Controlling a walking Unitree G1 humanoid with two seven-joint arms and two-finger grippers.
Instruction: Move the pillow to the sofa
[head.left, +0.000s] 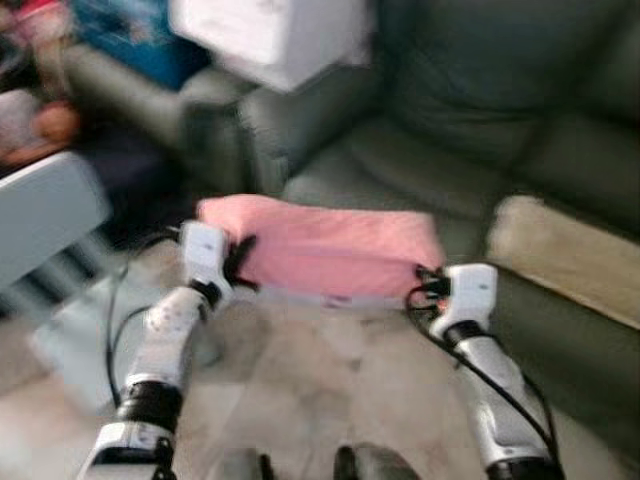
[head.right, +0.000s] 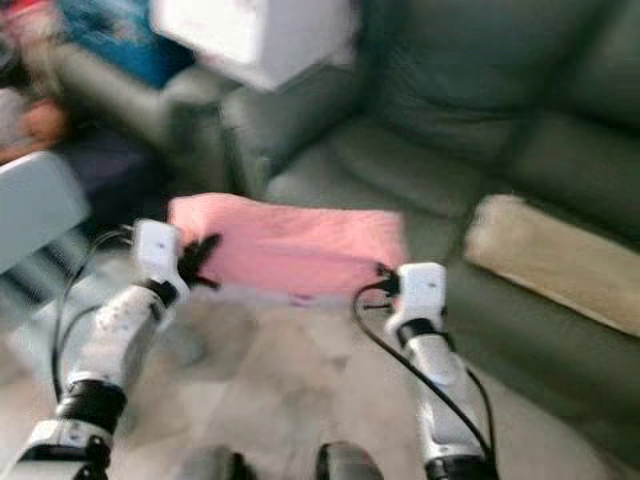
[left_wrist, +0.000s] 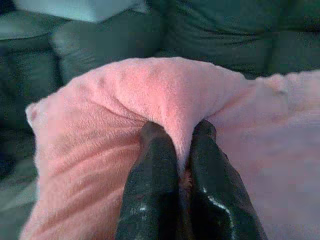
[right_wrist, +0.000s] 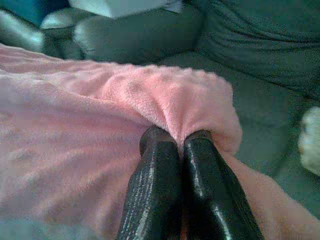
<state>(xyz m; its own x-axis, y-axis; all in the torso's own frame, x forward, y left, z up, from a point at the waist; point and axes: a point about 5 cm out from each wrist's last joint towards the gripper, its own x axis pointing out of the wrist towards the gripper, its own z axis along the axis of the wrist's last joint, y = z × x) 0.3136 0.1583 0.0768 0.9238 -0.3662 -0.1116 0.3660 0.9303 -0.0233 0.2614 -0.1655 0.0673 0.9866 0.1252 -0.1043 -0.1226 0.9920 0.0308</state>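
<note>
I hold the soft pink fleece pillow (head.left: 325, 245) slung between my two arms — its long axis runs crosswise, from my left gripper (left_wrist: 183, 165) to my right gripper (right_wrist: 181, 142). Each pair of jaws is clamped on a pinched fold at one end of the pillow, so neither arm is nearer. The dark green leather sofa (head.left: 470, 120) lies straight ahead beyond the pillow, its seat cushion just behind the far edge — the pillow is not yet resting there, I judge.
</note>
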